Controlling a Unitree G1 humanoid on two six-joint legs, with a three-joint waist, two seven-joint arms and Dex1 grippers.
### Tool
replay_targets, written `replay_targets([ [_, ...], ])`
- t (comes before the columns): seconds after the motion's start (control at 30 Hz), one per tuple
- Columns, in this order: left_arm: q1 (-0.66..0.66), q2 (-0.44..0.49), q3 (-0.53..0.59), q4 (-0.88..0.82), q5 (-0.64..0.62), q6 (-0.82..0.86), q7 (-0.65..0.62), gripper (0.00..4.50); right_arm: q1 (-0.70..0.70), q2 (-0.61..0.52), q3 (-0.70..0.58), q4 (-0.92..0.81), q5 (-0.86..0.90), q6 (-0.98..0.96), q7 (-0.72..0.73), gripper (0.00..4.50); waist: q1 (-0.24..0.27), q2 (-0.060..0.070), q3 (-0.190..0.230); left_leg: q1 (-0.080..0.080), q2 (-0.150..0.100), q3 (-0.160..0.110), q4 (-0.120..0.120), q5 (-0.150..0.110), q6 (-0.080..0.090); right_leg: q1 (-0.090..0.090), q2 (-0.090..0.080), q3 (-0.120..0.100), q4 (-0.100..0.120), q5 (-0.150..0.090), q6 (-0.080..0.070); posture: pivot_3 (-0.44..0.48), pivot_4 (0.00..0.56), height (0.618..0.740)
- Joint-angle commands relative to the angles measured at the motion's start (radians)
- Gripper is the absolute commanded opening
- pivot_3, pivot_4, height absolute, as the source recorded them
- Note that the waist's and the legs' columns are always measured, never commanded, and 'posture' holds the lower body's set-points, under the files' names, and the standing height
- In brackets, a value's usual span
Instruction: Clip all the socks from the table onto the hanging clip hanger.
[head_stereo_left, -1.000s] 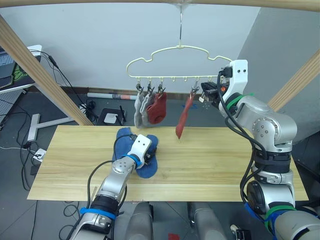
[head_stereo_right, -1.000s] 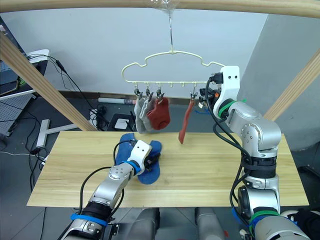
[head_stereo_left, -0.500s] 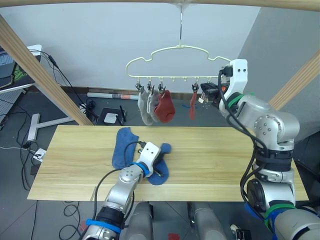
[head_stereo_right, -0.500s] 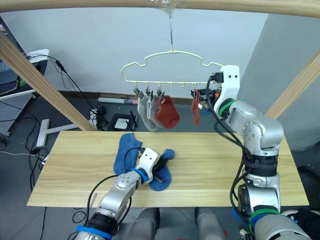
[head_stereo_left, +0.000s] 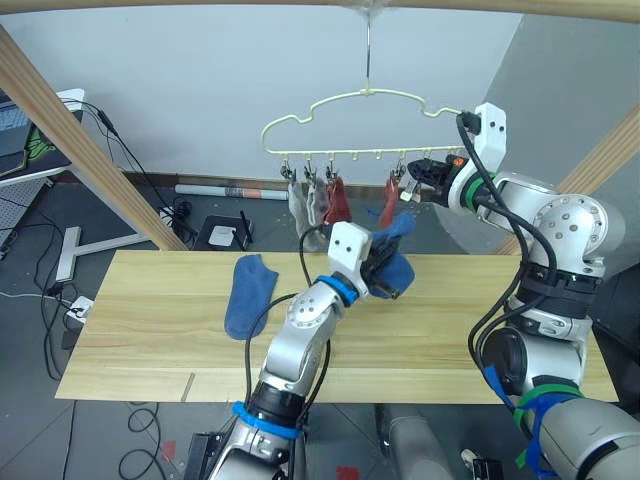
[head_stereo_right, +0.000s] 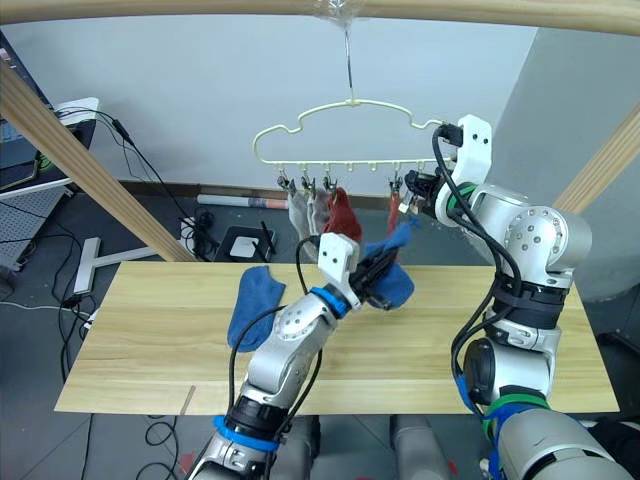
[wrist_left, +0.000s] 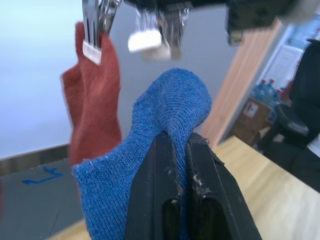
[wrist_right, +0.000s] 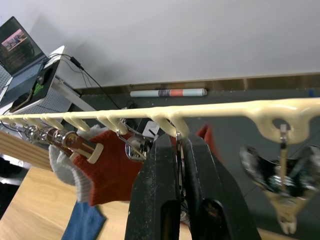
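Knitted matt blue sock (wrist_left: 170, 107), shiny metal clips (wrist_right: 272, 172), grained wooden table (head_stereo_left: 450, 320).

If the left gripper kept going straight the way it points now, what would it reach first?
Probably the metal clip hanging from the clip hanger, just past the blue sock that the left gripper pinches. A red sock hangs beside that line; depth is uncertain.

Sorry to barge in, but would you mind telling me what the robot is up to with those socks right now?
It is pegging socks onto a hanging clip hanger. The left gripper holds a blue sock up just below the clips, while the right gripper is shut on a clip below the hanger's bar beside a red sock. Two grey socks and another red one already hang there. A second blue sock lies on the table.
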Motion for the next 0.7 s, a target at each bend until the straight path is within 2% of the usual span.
replay_targets([
  [0.03, -0.024, -0.078, 0.003, 0.035, -0.024, -0.041, 0.025, 0.02, -0.011, 0.002, -0.040, -0.007, -0.002, 0.040, -0.038, 0.00, -0.001, 0.000, 0.000, 0.000, 0.000, 0.000, 0.000, 0.000, 0.000, 0.000, 0.000, 0.000, 0.000, 0.000, 0.000, -0.036, 0.288, 0.740],
  [0.37, -0.105, -0.097, 0.018, 0.131, -0.035, -0.120, 0.034, 0.02, -0.013, 0.024, -0.075, -0.038, -0.014, 0.102, -0.069, 0.00, -0.001, 0.000, 0.000, -0.001, 0.000, 0.000, 0.000, 0.000, 0.000, 0.000, 0.000, 0.000, 0.000, 0.000, 0.000, -0.056, 0.288, 0.740],
  [0.7, -0.126, -0.111, 0.034, 0.138, -0.035, -0.132, 0.032, 0.02, -0.022, 0.047, -0.104, -0.044, -0.019, 0.122, -0.085, 0.00, -0.002, 0.000, 0.000, -0.001, 0.000, 0.000, 0.000, 0.000, 0.000, 0.000, 0.000, 0.000, 0.000, 0.000, 0.000, -0.058, 0.286, 0.740],
])
